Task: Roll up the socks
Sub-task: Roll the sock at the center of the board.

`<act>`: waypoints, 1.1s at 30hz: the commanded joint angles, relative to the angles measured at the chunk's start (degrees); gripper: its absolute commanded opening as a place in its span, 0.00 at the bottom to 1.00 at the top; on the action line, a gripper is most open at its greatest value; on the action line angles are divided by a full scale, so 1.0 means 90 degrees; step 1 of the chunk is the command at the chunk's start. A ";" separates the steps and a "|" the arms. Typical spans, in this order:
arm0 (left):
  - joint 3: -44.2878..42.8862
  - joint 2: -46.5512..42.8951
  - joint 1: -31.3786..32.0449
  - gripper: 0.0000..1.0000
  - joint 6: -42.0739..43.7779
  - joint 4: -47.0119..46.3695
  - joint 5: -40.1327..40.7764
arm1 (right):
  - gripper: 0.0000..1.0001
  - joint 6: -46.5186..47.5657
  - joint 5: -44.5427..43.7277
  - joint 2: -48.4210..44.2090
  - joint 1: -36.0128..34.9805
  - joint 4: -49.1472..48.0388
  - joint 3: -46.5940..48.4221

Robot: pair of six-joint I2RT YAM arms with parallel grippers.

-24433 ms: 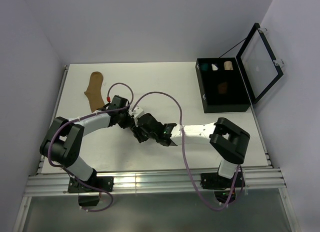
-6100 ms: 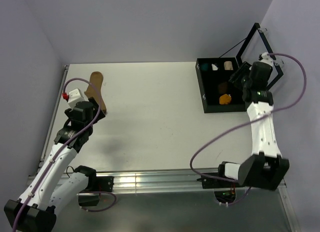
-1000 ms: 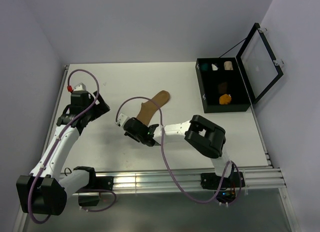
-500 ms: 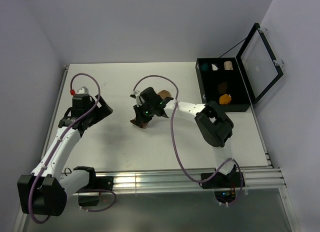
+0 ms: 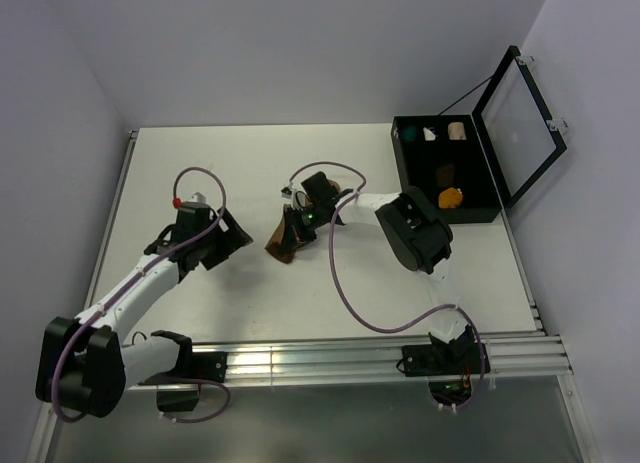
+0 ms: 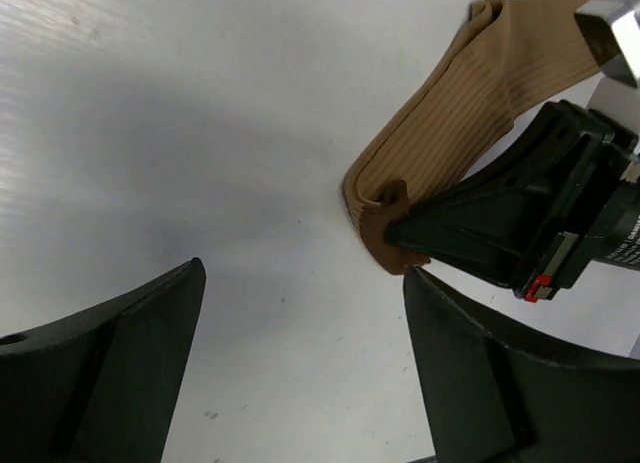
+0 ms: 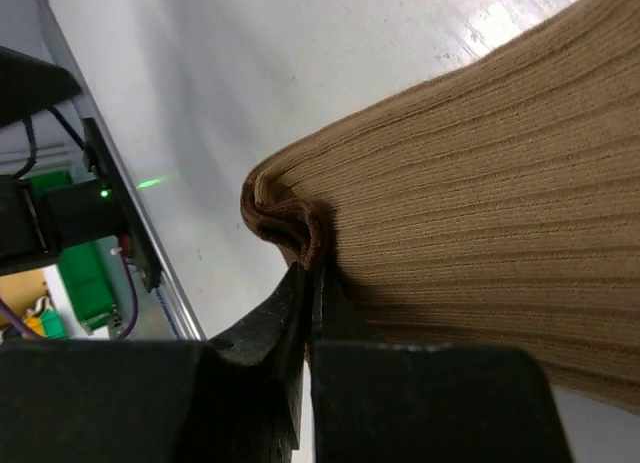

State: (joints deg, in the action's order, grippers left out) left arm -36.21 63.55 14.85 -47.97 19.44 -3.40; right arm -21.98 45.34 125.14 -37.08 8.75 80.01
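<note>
A plain tan ribbed sock [image 5: 281,243] lies in the middle of the table, one end bunched. My right gripper [image 5: 291,235] is shut on that bunched end, with the folded fabric [image 7: 300,223] pinched between the tips of the right gripper [image 7: 312,271]. In the left wrist view the tan sock [image 6: 470,93] runs up to the right and the right gripper [image 6: 405,245] grips its darker end. My left gripper [image 5: 234,240] is open just left of the sock, nothing between the jaws of the left gripper [image 6: 300,368]. A mustard-orange sock [image 5: 450,196] and a dark brown sock [image 5: 446,171] sit rolled in the box.
An open black box [image 5: 410,198] with its lid [image 5: 520,118] raised stands at the back right. It holds small teal [image 5: 407,135], white [image 5: 429,134] and cream [image 5: 457,130] bundles in its far row. A purple cable [image 5: 335,273] loops over the table near the right arm.
My left gripper has moved right and nearer, toward the sock, and opened much wider. The right gripper has come down and closed on the sock's bunched end.
</note>
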 commanded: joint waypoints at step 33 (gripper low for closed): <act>-0.0244 0.2626 0.1133 0.46 -0.0872 -0.1428 0.0661 | 0.00 -0.0244 0.0245 0.0373 -0.0069 -0.0152 0.0476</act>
State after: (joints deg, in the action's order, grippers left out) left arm -37.47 85.06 24.80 -55.79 4.12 -0.27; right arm -24.45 47.77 127.48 -37.15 7.75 82.39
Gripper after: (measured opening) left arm 0.467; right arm 0.029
